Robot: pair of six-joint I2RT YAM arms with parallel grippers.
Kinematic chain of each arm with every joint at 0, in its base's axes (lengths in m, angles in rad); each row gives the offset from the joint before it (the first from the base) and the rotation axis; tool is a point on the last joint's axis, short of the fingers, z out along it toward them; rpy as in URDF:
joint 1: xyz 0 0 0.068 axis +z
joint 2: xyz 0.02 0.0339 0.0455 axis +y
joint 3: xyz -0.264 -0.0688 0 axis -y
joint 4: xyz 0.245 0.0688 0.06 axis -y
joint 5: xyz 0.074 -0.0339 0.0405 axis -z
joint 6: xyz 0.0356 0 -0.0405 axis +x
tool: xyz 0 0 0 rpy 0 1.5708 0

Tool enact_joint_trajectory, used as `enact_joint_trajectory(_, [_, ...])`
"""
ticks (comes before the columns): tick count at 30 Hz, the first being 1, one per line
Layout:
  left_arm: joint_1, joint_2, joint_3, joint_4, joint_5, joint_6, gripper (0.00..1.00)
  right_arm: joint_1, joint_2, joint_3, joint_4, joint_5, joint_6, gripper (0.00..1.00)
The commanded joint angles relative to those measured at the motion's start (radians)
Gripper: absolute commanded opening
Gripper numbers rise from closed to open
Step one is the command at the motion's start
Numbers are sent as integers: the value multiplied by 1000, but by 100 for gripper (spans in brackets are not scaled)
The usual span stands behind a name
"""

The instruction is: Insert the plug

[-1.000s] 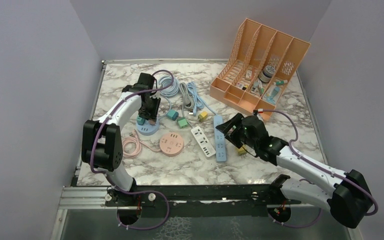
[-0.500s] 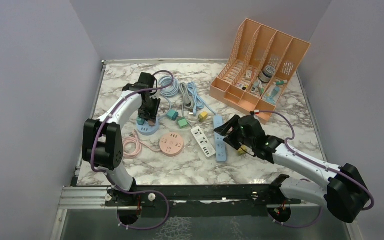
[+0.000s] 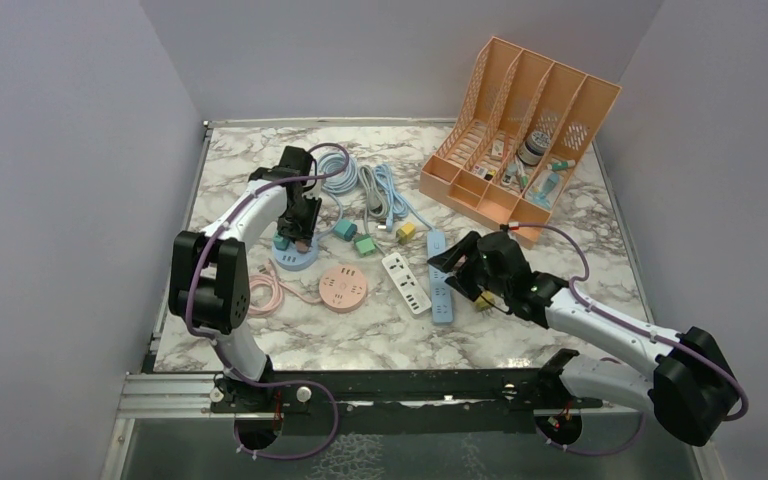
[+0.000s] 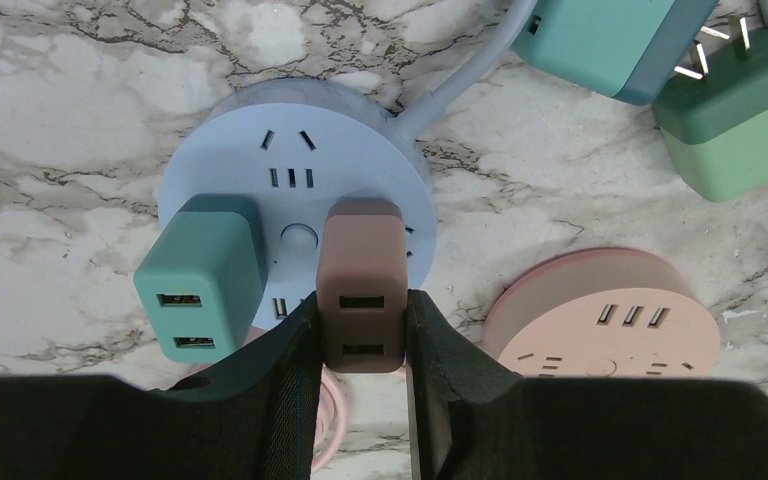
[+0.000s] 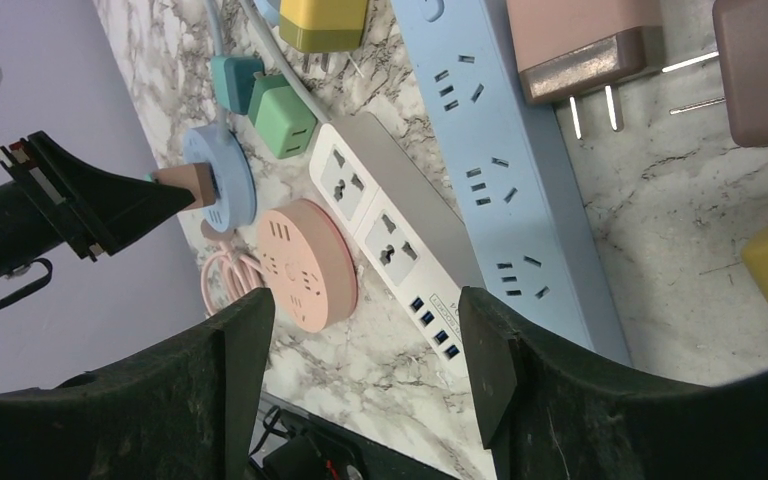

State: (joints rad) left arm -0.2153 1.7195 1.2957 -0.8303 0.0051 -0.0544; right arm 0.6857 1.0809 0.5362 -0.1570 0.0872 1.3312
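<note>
My left gripper point(image 4: 362, 335) is shut on a brown USB plug point(image 4: 362, 280) that stands on the round blue socket point(image 4: 290, 165), right of its centre button. A teal plug point(image 4: 203, 272) sits in the same socket beside it. In the top view the left gripper point(image 3: 298, 236) hangs over the blue socket point(image 3: 295, 257) at the left of the table. My right gripper point(image 5: 365, 345) is open and empty above the white power strip point(image 5: 390, 235) and the long blue strip point(image 5: 505, 170); in the top view the right gripper point(image 3: 452, 262) is over the blue strip point(image 3: 441, 280).
A round pink socket point(image 3: 343, 287) with a coiled pink cord lies in front of the blue one. Loose teal, green and yellow plugs point(image 3: 364, 244) and coiled cables point(image 3: 365, 190) lie mid-table. An orange file rack point(image 3: 520, 135) stands at the back right. Pink and yellow plugs point(image 5: 580, 50) lie near my right gripper.
The right arm has lowered slightly over the blue strip. The left gripper has stayed on the blue socket with the brown plug.
</note>
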Motion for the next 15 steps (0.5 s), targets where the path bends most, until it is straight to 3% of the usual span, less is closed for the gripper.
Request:
enact_joint_trajectory(1, [5,29,-25,16,-30,-9,0,0,-4,-17,26,-4,10,68])
enact_joint_trajectory(15, [-1,91,-36,-9,-2,8,0,0,2,-27,40,-3,6,68])
